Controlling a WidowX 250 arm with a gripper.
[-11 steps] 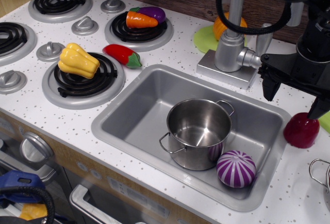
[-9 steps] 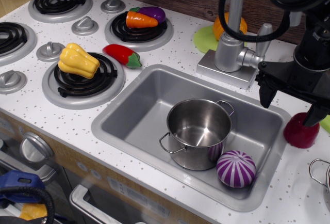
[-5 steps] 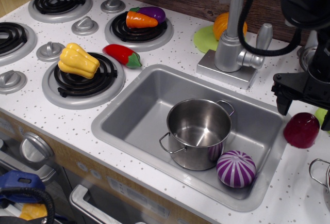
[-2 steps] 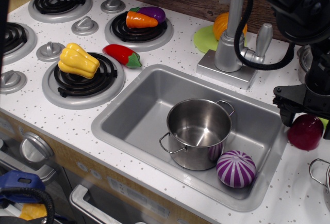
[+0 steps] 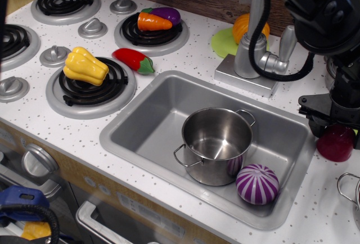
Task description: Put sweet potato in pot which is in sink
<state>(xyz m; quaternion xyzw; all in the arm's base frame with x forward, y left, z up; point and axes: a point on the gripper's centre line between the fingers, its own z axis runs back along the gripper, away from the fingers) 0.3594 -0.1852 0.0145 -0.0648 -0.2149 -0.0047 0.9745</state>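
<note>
One dark-red sweet potato [image 5: 336, 143] sits on the worktop [image 5: 185, 58] just off the sink's [image 5: 135, 126] right rim. The gripper [image 5: 336, 121] is down over it, jaws spread to either side of its top; whether they touch it I cannot tell. The pot [image 5: 216, 143] stands inside the sink, beside a striped purple ball [image 5: 257, 184]. My worry: the toy is glossy and domed, so a high or off-centre squeeze could squirt it away along the worktop, off toward the edge.
</note>
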